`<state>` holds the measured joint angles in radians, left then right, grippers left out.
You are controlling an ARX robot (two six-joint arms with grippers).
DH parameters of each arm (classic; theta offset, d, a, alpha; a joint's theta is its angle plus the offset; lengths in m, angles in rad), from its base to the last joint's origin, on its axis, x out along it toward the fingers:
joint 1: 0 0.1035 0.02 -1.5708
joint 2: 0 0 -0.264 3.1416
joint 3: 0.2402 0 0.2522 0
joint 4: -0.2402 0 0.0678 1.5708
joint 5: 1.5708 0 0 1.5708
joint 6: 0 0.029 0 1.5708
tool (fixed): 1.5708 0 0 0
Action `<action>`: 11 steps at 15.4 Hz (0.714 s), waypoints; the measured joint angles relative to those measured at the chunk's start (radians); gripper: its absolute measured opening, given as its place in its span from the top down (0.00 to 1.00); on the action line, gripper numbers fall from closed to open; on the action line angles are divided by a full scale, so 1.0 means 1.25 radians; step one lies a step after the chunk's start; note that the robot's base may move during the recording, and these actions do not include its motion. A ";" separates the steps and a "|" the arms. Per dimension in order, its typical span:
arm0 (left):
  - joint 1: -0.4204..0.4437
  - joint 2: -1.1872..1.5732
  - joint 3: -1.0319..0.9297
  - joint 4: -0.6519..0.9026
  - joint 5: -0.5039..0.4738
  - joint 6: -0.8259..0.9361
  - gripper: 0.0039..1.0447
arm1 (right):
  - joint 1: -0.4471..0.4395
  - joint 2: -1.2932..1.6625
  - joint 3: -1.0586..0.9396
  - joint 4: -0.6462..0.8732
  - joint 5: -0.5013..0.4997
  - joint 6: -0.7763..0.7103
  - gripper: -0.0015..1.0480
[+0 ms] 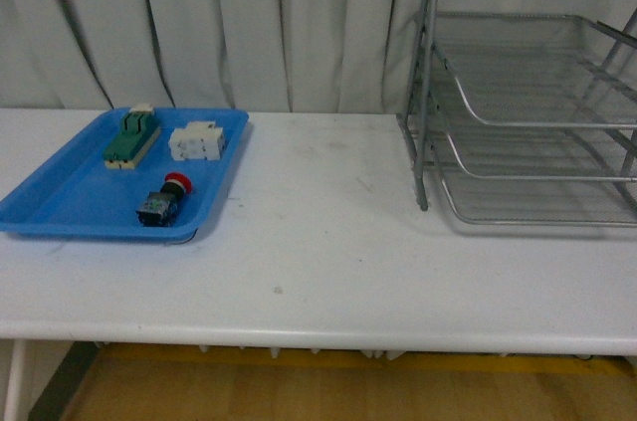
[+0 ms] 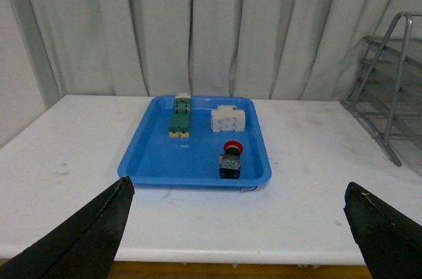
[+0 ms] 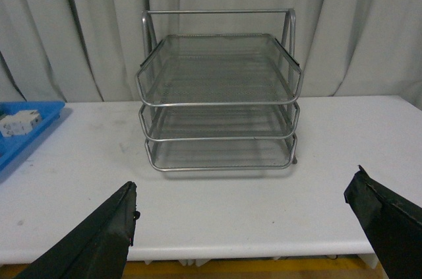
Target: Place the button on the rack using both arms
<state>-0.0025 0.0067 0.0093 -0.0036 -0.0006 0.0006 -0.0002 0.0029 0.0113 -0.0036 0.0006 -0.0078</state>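
Note:
The button point(image 1: 163, 198), red cap on a black-and-blue body, lies in the near right part of a shallow blue tray point(image 1: 60, 202). It also shows in the left wrist view point(image 2: 231, 159). The silver wire rack point(image 1: 528, 107) with three tiers stands at the right of the white table, and fills the middle of the right wrist view point(image 3: 219, 97). My left gripper point(image 2: 241, 226) is open and empty, back from the table's front edge, facing the tray. My right gripper point(image 3: 247, 229) is open and empty, facing the rack. Neither arm shows in the front view.
In the blue tray point(image 2: 151, 160) a green-and-cream component point(image 1: 131, 138) and a white blocky component point(image 1: 195, 141) lie behind the button. White curtains hang behind the table. The table's front edge point(image 1: 318, 336) runs across the near side.

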 joint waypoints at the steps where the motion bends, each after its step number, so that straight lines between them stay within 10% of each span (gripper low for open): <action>1: 0.000 0.000 0.000 0.000 0.000 0.000 0.06 | 0.000 0.000 0.000 0.000 0.000 0.000 0.06; 7: 0.000 0.000 0.000 0.000 0.000 0.000 0.06 | 0.000 0.000 0.000 0.000 0.000 0.000 0.06; 9: 0.000 0.000 0.000 0.000 0.001 0.000 0.06 | -0.080 0.178 0.030 0.113 -0.230 0.087 0.06; 11: 0.000 0.000 0.000 0.000 0.000 0.000 0.06 | -0.090 0.435 0.115 0.375 -0.289 0.142 0.06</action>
<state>-0.0025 0.0067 0.0093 -0.0036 -0.0006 0.0006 -0.1127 0.5461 0.1547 0.4652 -0.3607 0.1692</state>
